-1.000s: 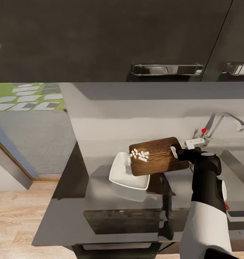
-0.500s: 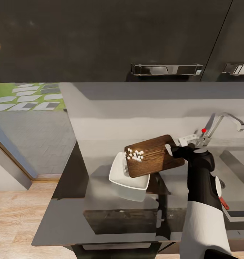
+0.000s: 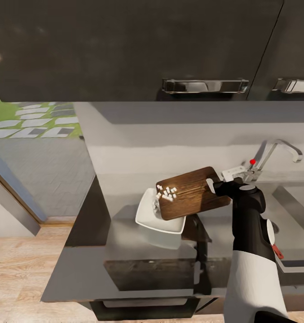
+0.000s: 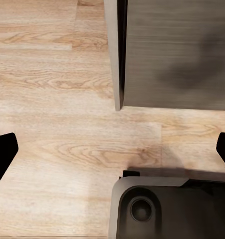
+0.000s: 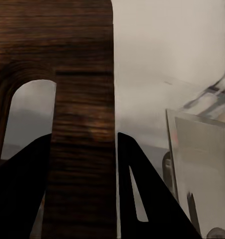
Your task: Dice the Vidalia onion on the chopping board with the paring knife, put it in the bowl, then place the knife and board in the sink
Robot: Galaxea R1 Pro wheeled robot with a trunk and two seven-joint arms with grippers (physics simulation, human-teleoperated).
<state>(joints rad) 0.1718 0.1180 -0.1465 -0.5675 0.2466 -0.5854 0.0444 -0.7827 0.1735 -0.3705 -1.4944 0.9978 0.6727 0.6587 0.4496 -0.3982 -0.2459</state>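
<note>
Tipping step in hand: board point(image 3: 191, 192) clamped at its handle end by the right gripper point(image 3: 218, 187), slanted over the bowl point(image 3: 148, 214) on the worktop point(image 3: 98, 251), onion pieces point(image 3: 166, 193) near its lower edge, likely needing steeper tilt next.

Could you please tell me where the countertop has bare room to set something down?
The glossy dark grey countertop is bare in front of the white square bowl, to its near edge, and behind the bowl toward the wall. It is crowded where the right pincer holds the tilted brown wooden chopping board with white onion chunks over the bowl.
</note>
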